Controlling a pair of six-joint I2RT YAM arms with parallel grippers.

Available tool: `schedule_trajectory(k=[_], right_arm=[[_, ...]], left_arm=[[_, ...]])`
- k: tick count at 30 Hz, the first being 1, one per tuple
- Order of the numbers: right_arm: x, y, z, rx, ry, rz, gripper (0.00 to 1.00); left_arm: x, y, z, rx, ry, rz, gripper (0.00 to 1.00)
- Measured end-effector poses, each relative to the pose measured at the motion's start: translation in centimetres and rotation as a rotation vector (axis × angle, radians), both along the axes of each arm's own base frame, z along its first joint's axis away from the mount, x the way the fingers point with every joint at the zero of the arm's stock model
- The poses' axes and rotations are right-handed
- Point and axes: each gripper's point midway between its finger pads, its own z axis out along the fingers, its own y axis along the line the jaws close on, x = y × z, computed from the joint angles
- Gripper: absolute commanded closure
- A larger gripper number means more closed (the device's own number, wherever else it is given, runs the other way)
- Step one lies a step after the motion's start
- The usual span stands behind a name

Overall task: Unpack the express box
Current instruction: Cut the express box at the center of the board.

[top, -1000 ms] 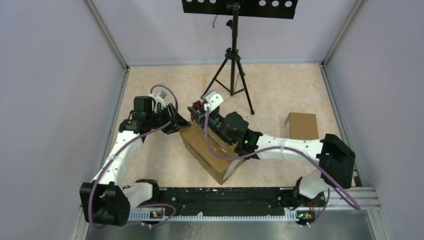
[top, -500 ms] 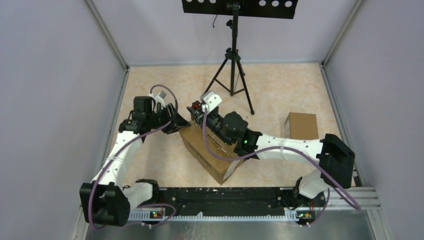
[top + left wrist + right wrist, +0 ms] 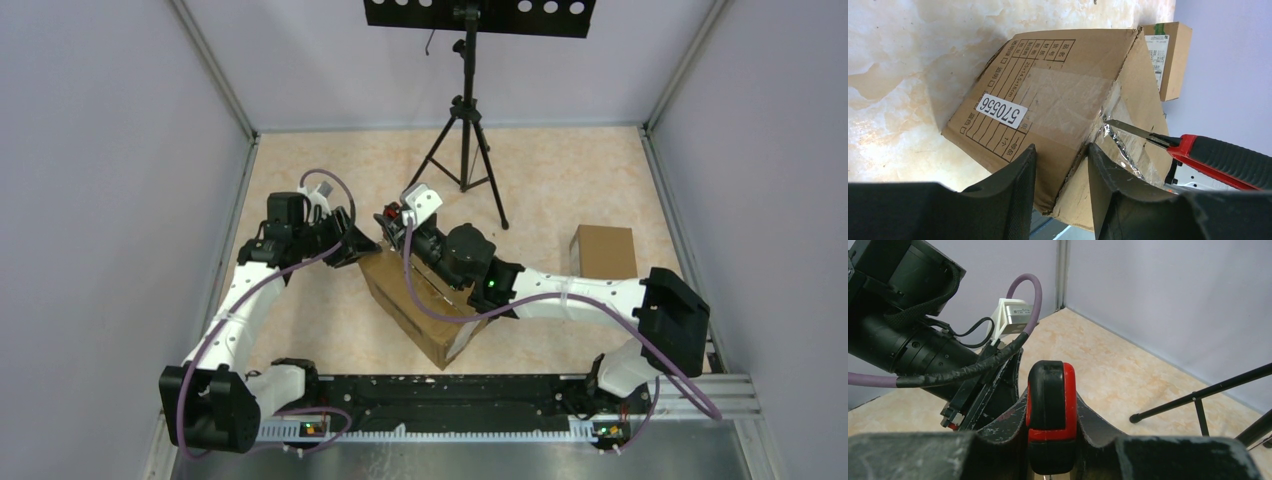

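The express box point(image 3: 400, 295), brown cardboard with a clear taped seam, lies at an angle in the middle of the floor. My left gripper point(image 3: 362, 248) is shut on its far-left corner; in the left wrist view the fingers point(image 3: 1020, 175) straddle the box's point(image 3: 1058, 95) corner edge, one on each face. My right gripper point(image 3: 405, 226) is shut on a red and black utility knife point(image 3: 1051, 400). The knife point(image 3: 1218, 160) reaches in from the right, and its blade tip point(image 3: 1110, 122) sits at the torn, shiny tape on the box's top edge.
A smaller cardboard box point(image 3: 603, 251) stands by the right wall. A black tripod point(image 3: 465, 130) spreads its legs just behind the arms. Grey walls close in the left, right and back sides. The arms' base rail point(image 3: 450, 395) runs along the near edge.
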Motion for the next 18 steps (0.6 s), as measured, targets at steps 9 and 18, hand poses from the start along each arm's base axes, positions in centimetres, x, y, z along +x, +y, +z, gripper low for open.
schedule_trajectory(k=[9, 18], right_arm=[[-0.24, 0.12, -0.48, -0.027, 0.0, 0.013, 1.0], [-0.79, -0.13, -0.79, -0.056, 0.015, 0.028, 1.0]], left_arm=[[0.09, -0.04, 0.11, -0.008, 0.004, 0.008, 0.62], [0.01, 0.08, 0.29, -0.012, 0.005, 0.032, 0.82]])
